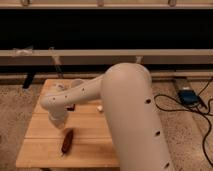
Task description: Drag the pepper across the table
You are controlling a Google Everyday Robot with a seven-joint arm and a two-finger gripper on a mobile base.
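Note:
The pepper (67,141), dark red and slender, lies on the light wooden table (37,150) near its front edge, left of centre. It points roughly front to back. My white arm reaches from the right across the table. My gripper (60,122) hangs below the wrist at the left, just behind the pepper. I cannot tell whether it touches the pepper.
A small dark block (72,107) shows under the forearm, and a small pale object (100,107) lies mid-table. My bulky upper arm (132,115) covers the table's right side. A blue box (187,95) with cables lies on the floor at right. A dark wall with rails runs behind.

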